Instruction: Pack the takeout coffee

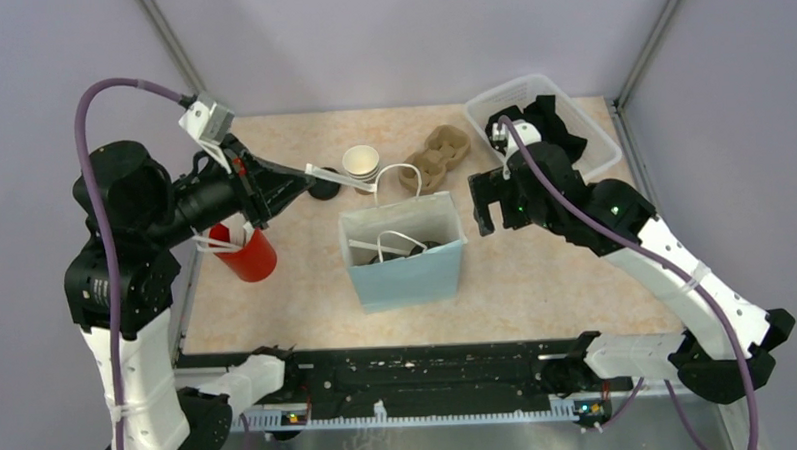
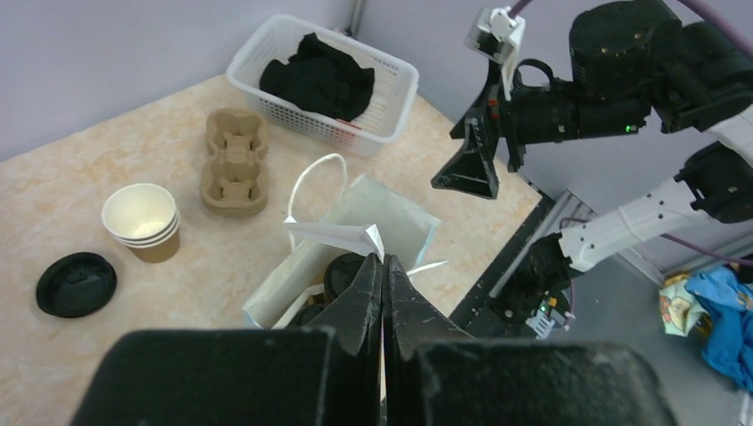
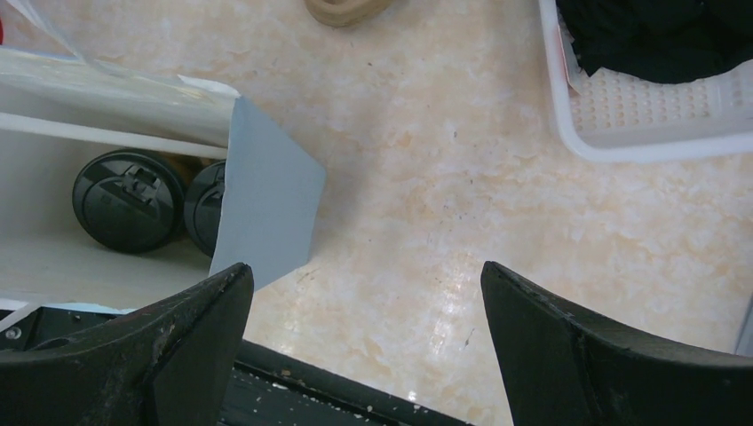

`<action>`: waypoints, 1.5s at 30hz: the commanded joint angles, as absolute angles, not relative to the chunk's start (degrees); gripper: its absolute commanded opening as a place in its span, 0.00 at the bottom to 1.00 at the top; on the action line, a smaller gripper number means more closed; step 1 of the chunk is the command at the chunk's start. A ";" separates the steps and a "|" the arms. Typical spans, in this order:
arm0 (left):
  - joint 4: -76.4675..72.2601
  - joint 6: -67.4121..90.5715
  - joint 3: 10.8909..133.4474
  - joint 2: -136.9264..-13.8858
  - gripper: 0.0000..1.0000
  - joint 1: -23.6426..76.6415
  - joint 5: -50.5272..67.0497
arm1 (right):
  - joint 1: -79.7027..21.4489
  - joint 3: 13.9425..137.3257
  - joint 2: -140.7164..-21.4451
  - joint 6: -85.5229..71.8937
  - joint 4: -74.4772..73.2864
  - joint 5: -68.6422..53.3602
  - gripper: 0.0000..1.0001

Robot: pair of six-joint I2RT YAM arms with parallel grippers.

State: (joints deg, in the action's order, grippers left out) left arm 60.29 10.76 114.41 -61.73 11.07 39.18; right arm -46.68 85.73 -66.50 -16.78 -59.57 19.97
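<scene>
Looking down from the top camera, my left gripper (image 1: 308, 174) is pinched shut on a white folded paper strip (image 1: 330, 172), and my right gripper (image 1: 486, 204) hangs just right of the light blue paper bag (image 1: 406, 275). Left wrist cam: fingers pressed together, strip at their tips. Right wrist cam: jaws spread wide over the beige table (image 3: 426, 177), gripping nothing, and the two kraft-brown paper cups with round black plastic lids (image 3: 133, 200) sit side by side inside the bag.

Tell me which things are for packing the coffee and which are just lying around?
For the job: two lidded cups, inside the blue bag; white packet pinched in the left gripper, probably.
Just lying about: stack of open cups, loose black lid, cardboard carrier, red cup, white basket.
</scene>
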 commanded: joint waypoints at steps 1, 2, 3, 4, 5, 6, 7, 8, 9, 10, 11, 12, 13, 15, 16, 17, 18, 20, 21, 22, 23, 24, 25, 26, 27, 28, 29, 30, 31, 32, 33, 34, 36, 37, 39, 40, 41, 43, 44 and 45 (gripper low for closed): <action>59.84 9.71 113.07 -61.50 0.00 13.91 39.69 | -46.10 88.92 -66.39 -19.43 -61.11 23.46 0.99; 59.96 9.69 112.59 -61.28 0.00 14.35 39.73 | -46.14 88.78 -66.22 -19.89 -61.16 23.69 0.99; 59.94 9.76 111.95 -61.11 0.00 14.78 39.77 | -46.14 88.51 -66.00 -20.39 -61.17 23.76 0.99; 59.88 9.82 111.29 -60.98 0.00 15.11 40.12 | -46.14 88.24 -65.86 -20.92 -61.17 23.79 0.99; 59.79 10.10 110.61 -60.89 0.00 15.55 40.69 | -46.14 88.02 -65.68 -21.46 -61.17 23.88 0.99; 59.65 10.29 110.09 -60.83 0.00 15.78 41.47 | -46.10 87.80 -65.48 -21.99 -61.13 23.89 0.99; 59.49 10.44 109.70 -60.78 0.00 16.00 41.74 | -46.14 87.59 -65.25 -22.48 -61.02 23.90 0.99; 59.49 10.34 109.59 -60.80 0.00 16.33 41.82 | -46.14 87.22 -64.92 -22.95 -60.93 23.91 0.99; 59.69 10.18 109.55 -61.07 0.00 16.77 41.79 | -46.08 86.88 -64.68 -23.42 -60.77 23.98 0.99; 59.80 10.12 109.41 -61.25 0.00 17.39 42.02 | -46.13 86.61 -64.35 -23.92 -60.67 24.07 0.99; 59.78 10.30 108.95 -61.38 0.00 17.87 42.18 | -46.14 86.38 -64.03 -24.29 -60.57 24.03 0.99; 59.76 10.44 108.30 -61.41 0.00 18.16 42.41 | -46.12 86.11 -63.80 -24.62 -60.48 24.03 0.99; 59.69 10.53 107.71 -61.48 0.00 18.41 42.58 | -46.13 85.93 -63.54 -24.92 -60.47 24.11 0.99; 59.81 10.60 107.11 -61.55 0.00 19.07 42.81 | -46.15 85.53 -63.02 -25.41 -60.51 24.23 0.99; 60.03 10.59 106.95 -61.59 0.00 19.40 42.87 | -46.14 85.38 -62.75 -25.63 -60.55 24.44 0.99; 60.34 10.55 106.70 -61.62 0.00 19.88 42.81 | -46.14 85.16 -62.34 -25.85 -60.62 24.70 0.99; 60.76 10.40 106.39 -61.57 0.00 20.41 42.64 | -46.14 84.97 -61.99 -26.08 -60.60 24.90 0.99; 61.97 10.04 105.91 -61.54 0.00 21.51 42.27 | -46.14 84.44 -61.43 -26.34 -60.56 25.05 0.99; 62.37 9.95 105.41 -61.49 0.00 22.19 42.21 | -46.14 84.31 -61.23 -26.48 -60.55 25.05 0.99; 62.40 9.98 104.89 -61.38 0.00 22.76 42.17 | -46.09 84.07 -61.04 -26.70 -60.51 25.03 0.99; 62.42 10.12 104.22 -61.29 0.00 23.22 42.32 | -46.14 83.79 -60.77 -26.84 -60.43 25.04 0.99; 62.47 10.25 103.52 -61.26 0.00 23.58 42.67 | -46.08 83.65 -60.63 -26.93 -60.34 24.96 0.99; 62.42 10.35 102.74 -61.21 0.00 23.90 42.97 | -46.13 83.47 -60.43 -27.07 -60.18 24.89 0.99; 62.47 10.44 101.93 -61.11 0.00 24.40 43.07 | -46.14 83.25 -60.28 -27.14 -60.08 24.88 0.99; 62.58 10.46 101.35 -61.09 0.00 24.80 43.08 | -46.14 83.14 -60.10 -27.22 -59.96 24.87 0.99; 62.72 10.46 100.89 -61.18 0.00 25.20 42.98 | -46.10 83.00 -59.97 -27.24 -59.88 24.87 0.99; 62.89 10.39 100.49 -61.18 0.00 25.71 42.78 | -46.14 82.99 -59.88 -27.25 -59.85 24.87 0.99; 63.28 10.23 100.14 -61.25 0.00 26.21 42.11 | -46.13 82.98 -59.75 -27.30 -59.92 24.83 0.99; 63.67 10.01 99.82 -61.36 0.00 26.80 41.19 | -46.12 83.03 -59.71 -27.25 -60.02 24.87 0.99; 64.02 9.68 99.50 -61.33 0.00 27.46 40.32 | -46.13 83.01 -59.64 -27.25 -60.10 24.82 0.99; 64.14 9.52 99.16 -61.32 0.00 28.10 39.76 | -46.14 82.97 -59.53 -27.17 -60.12 24.79 0.99; 64.23 9.42 98.88 -61.40 0.00 28.57 39.46 | -46.13 82.77 -59.37 -27.09 -60.12 24.71 0.99; 64.33 9.49 98.38 -61.52 0.00 29.16 39.11 | -46.12 82.38 -59.09 -27.07 -60.20 24.78 0.99; 64.38 9.43 98.35 -61.64 0.00 29.30 38.76 | -46.14 82.18 -58.94 -27.07 -60.27 24.72 0.99; 64.51 9.20 98.86 -61.80 0.00 29.52 37.55 | -46.14 81.85 -58.74 -27.21 -60.16 24.40 0.99; 64.51 9.23 99.02 -61.95 0.00 29.49 37.17 | -46.14 81.63 -58.59 -27.29 -60.12 24.18 0.99; 64.37 9.34 99.00 -62.14 0.00 29.57 37.42 | -46.10 81.38 -58.48 -27.28 -60.04 24.05 0.99; 63.85 9.84 98.80 -62.42 0.00 29.61 38.23 | -46.10 81.19 -58.40 -27.33 -59.99 23.79 0.99; 63.76 10.00 98.76 -62.51 0.02 29.62 38.37 | -46.14 81.19 -58.39 -27.29 -59.95 23.75 0.99; 63.73 10.09 98.93 -62.67 0.09 29.61 38.38 | -46.14 81.14 -58.43 -27.25 -59.94 23.73 0.99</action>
